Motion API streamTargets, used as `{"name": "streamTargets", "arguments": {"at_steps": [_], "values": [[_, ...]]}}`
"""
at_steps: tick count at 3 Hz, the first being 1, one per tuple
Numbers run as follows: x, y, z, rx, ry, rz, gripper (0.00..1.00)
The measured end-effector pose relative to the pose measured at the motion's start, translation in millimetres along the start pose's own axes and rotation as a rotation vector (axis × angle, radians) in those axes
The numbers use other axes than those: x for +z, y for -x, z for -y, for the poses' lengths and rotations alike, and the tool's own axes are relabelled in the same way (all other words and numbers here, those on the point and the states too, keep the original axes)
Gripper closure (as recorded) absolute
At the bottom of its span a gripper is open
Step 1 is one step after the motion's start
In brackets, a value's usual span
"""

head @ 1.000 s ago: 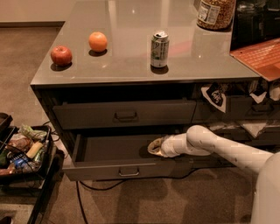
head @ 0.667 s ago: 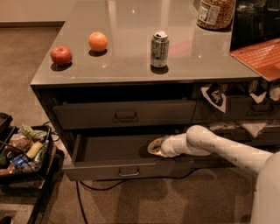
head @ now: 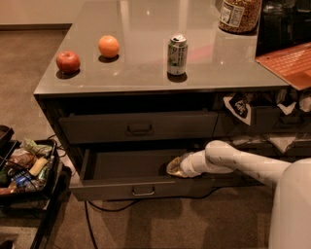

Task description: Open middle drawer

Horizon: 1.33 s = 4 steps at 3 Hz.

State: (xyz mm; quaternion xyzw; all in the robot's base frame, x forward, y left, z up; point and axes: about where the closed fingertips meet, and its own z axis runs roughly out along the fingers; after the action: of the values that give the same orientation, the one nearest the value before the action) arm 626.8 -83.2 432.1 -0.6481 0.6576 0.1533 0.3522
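The middle drawer [head: 112, 188] is a wide dark grey drawer, pulled out from the cabinet. Its small metal pull [head: 143, 191] is at the centre of the front, and its plain dark interior [head: 126, 163] shows. My gripper [head: 175, 167] is inside the drawer at its right side, low over the drawer floor and behind the front panel. My white arm [head: 243, 163] reaches in from the right. The drawer above [head: 97, 129], with a like handle [head: 140, 129], is shut.
On the grey counter top [head: 146, 78] stand a red apple [head: 67, 62], an orange [head: 108, 46], a soda can [head: 177, 54] and a jar [head: 239, 14]. A black bin of snacks [head: 24, 168] stands on the floor at left. Packets [head: 239, 108] fill shelves at right.
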Motion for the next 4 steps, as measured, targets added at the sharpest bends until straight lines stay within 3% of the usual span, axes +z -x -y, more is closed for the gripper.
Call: {"name": "streamTargets", "arguments": {"at_steps": [1,2,3,4], "values": [[0.0,0.0,0.0,0.000,0.000,0.000,1.00],[5.1,-4.6,-8.1,0.030,0.044,-0.011,1.00],[7.1,-4.0,-27.3,0.075,0.106,-0.012,1.00],[0.3,10.3,-49.0,0.099,0.133,0.017,1.00]]}}
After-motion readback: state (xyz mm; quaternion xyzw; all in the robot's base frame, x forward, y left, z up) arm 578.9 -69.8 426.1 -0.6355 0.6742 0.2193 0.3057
